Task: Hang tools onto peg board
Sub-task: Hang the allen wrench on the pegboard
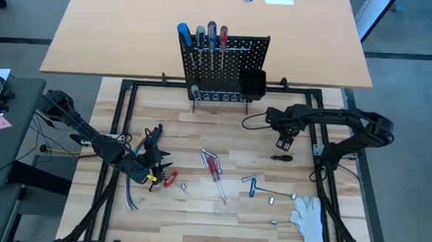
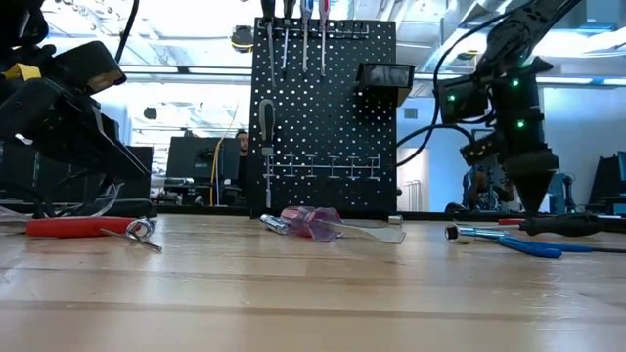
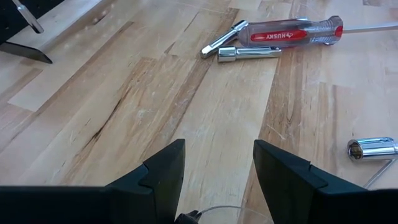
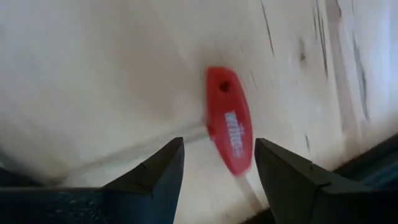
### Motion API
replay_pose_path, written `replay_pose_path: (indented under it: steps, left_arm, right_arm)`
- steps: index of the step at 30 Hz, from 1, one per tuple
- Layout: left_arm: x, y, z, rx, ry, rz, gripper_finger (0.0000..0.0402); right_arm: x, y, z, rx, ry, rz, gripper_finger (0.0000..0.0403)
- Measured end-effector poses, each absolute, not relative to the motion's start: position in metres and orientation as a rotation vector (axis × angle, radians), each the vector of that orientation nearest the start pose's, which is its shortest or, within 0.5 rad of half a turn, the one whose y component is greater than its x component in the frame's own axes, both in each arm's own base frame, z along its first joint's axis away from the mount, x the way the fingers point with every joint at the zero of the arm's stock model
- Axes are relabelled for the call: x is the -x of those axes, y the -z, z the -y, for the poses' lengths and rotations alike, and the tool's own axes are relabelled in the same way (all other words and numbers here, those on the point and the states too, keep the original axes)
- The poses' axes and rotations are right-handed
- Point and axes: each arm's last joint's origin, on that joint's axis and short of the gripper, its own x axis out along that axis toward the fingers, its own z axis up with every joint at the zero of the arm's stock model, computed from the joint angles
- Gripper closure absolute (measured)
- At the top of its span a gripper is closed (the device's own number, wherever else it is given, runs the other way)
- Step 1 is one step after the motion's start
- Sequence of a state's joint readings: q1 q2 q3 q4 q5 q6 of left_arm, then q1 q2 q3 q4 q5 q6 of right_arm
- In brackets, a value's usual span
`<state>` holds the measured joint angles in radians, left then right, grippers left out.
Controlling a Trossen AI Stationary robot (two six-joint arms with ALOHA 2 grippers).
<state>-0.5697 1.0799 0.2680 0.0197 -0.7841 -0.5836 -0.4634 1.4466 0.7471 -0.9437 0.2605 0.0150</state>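
On the right half of the table, the right gripper point(image 1: 283, 144) is hanging low over a small tool with a red tag-shaped handle point(image 4: 230, 121); its fingers are standing apart on both sides of the handle and are grasping nothing yet. The step seems to be the pick-up; next the fingers need to go down around the handle and clench it. The peg board point(image 1: 222, 68) is standing at the far edge, with four screwdrivers point(image 1: 203, 36) hanging on it. The left gripper point(image 3: 214, 177) is waiting released near the left side; a red screwdriver point(image 3: 292, 33) is lying ahead of it.
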Motion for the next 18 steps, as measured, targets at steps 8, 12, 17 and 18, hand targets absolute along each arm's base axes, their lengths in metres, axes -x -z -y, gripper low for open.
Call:
replay_pose_path:
  steps: [8,12,17,18]
  left_arm:
    - [-0.154,-0.137,0.074,0.067,-0.367,-0.529,0.0217]
    - [-0.154,-0.137,0.074,0.067,-0.367,-0.529,0.0217]
    - [-0.154,-0.137,0.074,0.067,-0.366,-0.529,0.0217]
    - [-0.154,-0.137,0.074,0.067,-0.366,-0.529,0.0217]
  right_arm:
    - [-0.189,-0.139,0.097,-0.174,0.518,-1.766,0.0204]
    - [-0.189,-0.126,0.099,-0.169,0.526,-1.857,0.0205]
    - [-0.198,-0.127,0.102,-0.186,0.570,-1.828,0.0219]
    - [-0.202,-0.129,0.102,-0.193,0.569,-1.808,0.0222]
